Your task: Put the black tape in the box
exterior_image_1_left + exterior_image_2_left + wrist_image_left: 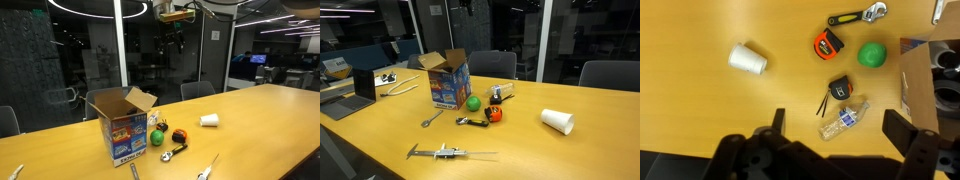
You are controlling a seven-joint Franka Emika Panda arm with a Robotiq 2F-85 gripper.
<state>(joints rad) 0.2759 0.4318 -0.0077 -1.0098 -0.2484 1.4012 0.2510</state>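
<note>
The brown cardboard box (120, 128) with a blue label stands on the table with its flaps up; it shows in both exterior views (450, 82). In the wrist view its open top is at the right edge (912, 85). Dark round shapes (944, 60) lie inside it, and I cannot tell whether one is the black tape. No black tape roll shows on the table. My gripper (838, 128) is open and empty, high above the table (175, 40), over a small plastic bottle (844, 118).
On the table beside the box are a green ball (873, 55), an orange-and-black tape measure (827, 43), a small black object with a cord (841, 88), a wrench (858, 16) and a white paper cup (748, 59). A caliper (445, 153) and a laptop (362, 85) lie further off.
</note>
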